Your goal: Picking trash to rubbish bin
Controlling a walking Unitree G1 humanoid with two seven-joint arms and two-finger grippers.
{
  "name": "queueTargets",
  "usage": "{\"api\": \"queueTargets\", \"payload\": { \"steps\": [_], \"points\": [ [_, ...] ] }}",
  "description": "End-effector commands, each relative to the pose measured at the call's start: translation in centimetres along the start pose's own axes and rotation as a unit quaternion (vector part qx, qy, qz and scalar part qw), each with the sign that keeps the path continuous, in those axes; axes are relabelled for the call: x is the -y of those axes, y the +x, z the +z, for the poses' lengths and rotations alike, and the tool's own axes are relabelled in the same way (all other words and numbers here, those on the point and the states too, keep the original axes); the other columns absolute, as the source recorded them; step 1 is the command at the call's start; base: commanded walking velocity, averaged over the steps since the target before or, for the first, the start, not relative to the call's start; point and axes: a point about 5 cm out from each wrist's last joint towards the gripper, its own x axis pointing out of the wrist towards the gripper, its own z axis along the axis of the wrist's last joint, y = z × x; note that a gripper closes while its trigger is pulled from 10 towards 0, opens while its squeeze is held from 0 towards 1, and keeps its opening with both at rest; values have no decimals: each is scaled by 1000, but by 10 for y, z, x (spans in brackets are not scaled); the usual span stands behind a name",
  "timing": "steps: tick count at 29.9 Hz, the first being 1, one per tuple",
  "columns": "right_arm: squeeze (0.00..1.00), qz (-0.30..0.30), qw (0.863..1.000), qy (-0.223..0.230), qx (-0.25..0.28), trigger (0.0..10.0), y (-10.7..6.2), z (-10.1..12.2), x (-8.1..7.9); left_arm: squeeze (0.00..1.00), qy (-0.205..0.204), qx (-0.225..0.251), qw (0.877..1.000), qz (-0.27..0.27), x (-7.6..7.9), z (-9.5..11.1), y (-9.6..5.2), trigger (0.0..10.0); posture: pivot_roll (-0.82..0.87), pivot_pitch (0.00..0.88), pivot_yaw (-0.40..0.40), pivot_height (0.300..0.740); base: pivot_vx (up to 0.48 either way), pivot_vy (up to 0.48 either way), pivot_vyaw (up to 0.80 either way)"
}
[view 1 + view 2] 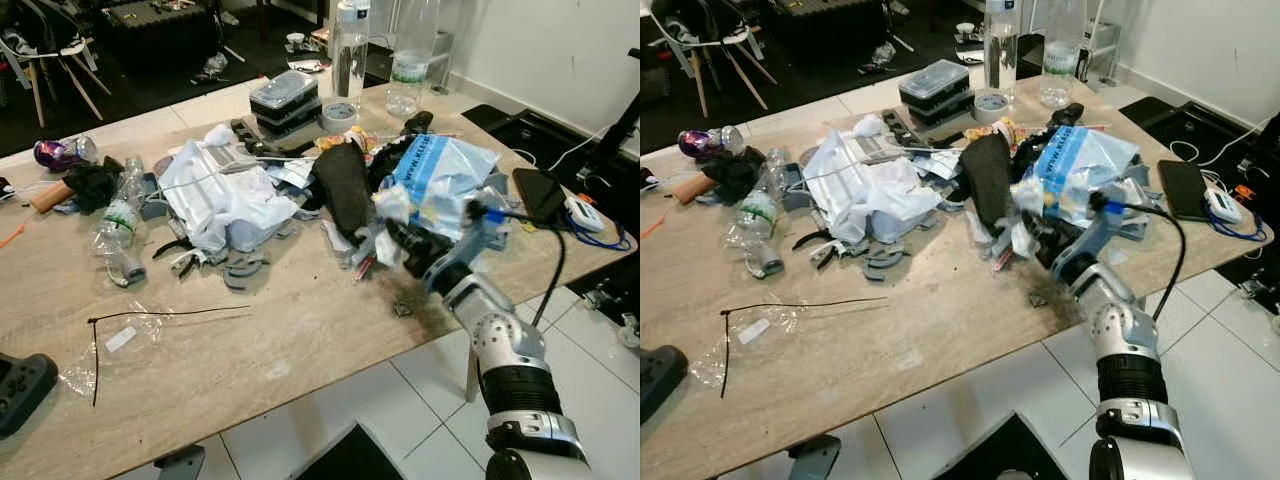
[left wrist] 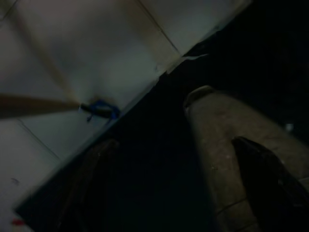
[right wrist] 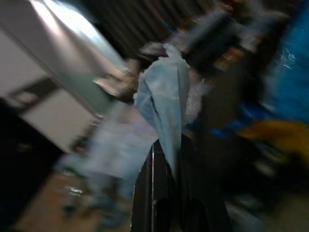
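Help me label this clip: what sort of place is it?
Probably a lived-in home room: a wooden table piled with trash, a white tiled floor, chairs beyond. The right gripper is at the pile.

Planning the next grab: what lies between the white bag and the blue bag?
A black cloth stands between the white bag and blue bag, seen in both eye views.

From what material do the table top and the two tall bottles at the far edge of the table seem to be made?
The table top looks like pale wood or a wood-look laminate, matte, with visible grain streaks. The two tall bottles look like clear thin plastic, glossy; one sees through them, and they carry paper-like labels. Glass cannot be fully excluded.
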Motion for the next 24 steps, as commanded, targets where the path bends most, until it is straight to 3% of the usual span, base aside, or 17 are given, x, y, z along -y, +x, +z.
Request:
{"api": "queueTargets", "payload": {
  "steps": [1,4,7,13,19,24],
  "points": [
    [0,40,999,22,7,10000,-1,-1,-10,0,-23,-12,1000,13,-7,-6,-2,10000,11,76,45,740,0,0,0],
    [0,80,996,29,12,10000,-2,0,-20,0,-42,-9,999,21,-10,-5,-2,10000,13,75,43,740,0,0,0],
    [0,165,986,37,1,10000,-7,-4,-42,0,-76,-3,996,37,-16,-4,-3,10000,15,72,41,740,0,0,0],
    [0,268,959,33,-87,10000,-19,-35,-72,0,-115,-7,992,56,-23,-7,-5,10000,27,64,29,740,0,0,0],
    [0,268,957,34,-104,10000,-18,-41,-71,0,-114,-11,992,55,-22,-8,-5,10000,33,57,24,740,-161,0,0],
    [0,282,939,8,-195,10000,-22,-71,-76,0,-103,-16,993,50,-16,-9,-4,10000,36,47,14,740,-376,0,0]
  ]
}}
